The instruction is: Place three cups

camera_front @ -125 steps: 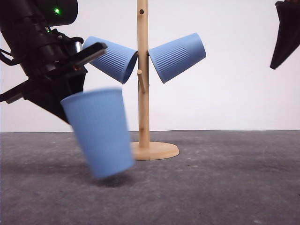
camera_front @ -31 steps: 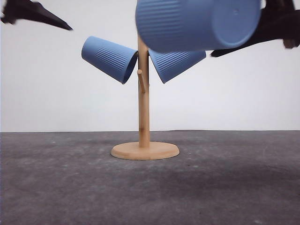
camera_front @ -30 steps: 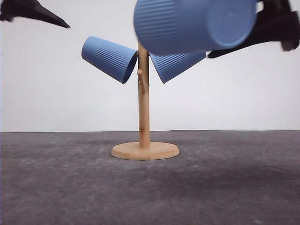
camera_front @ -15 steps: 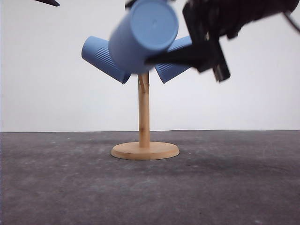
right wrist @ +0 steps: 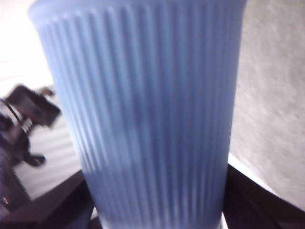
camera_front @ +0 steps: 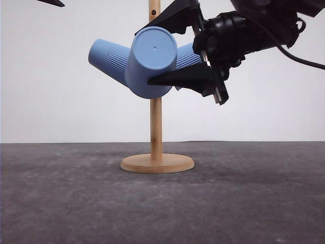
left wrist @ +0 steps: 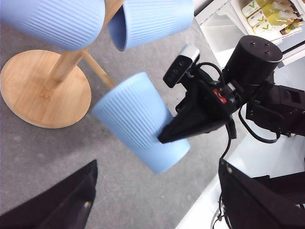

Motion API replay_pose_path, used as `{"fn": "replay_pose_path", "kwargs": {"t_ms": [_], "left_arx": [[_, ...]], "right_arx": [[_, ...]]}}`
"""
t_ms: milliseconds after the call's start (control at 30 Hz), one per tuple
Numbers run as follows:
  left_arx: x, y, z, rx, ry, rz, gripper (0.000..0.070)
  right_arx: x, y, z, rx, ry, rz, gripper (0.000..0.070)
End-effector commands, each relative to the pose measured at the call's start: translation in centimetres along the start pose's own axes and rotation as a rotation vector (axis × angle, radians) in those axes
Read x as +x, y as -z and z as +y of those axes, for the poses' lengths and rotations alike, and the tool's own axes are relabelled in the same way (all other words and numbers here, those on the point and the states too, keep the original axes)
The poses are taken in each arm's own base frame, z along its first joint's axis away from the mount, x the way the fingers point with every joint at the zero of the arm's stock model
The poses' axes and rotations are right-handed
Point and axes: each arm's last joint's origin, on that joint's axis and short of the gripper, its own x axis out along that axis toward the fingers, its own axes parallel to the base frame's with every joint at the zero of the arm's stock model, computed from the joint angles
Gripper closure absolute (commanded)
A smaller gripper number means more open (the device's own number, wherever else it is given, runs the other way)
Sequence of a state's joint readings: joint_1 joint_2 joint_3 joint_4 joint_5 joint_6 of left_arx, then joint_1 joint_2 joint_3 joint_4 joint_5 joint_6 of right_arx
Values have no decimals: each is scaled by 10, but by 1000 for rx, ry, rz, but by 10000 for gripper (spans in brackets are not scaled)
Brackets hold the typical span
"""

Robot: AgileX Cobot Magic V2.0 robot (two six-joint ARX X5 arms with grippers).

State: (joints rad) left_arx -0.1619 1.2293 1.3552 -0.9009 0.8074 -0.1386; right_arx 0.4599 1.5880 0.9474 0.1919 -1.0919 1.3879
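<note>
the third light-blue ribbed plastic tumbler (camera_front: 151, 62), held between the right gripper (camera_front: 175, 51) jaws, has been swung mouth-first toward the wooden peg stand (camera_front: 155, 101), nearly hung; the left gripper (left wrist: 157, 200) is spread wide.

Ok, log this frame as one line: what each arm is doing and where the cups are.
right gripper: shut on third cup, at wooden rack | left gripper: open, raised | two cups on pegs

Front camera sits low, near table (camera_front: 244, 203) level, facing forward at the wooden stand (camera_front: 156, 122). Left wrist camera looks down from above, sharing the stand and the held cup (left wrist: 138, 121). Right wrist camera presses close against that cup's ribbing, blurred.
</note>
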Motion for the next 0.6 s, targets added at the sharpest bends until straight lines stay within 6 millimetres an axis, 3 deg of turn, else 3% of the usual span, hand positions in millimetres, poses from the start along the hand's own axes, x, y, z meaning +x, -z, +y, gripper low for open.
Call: {"fn": "replay_pose_path", "kwargs": {"t_ms": [0, 567], "left_arx": [[-3, -5, -5, 38, 5, -18, 214], [-3, -5, -5, 38, 5, -18, 214]], "right_arx": [[2, -4, 1, 55, -7, -8, 365], [10, -28, -11, 115, -58, -94, 344]]}}
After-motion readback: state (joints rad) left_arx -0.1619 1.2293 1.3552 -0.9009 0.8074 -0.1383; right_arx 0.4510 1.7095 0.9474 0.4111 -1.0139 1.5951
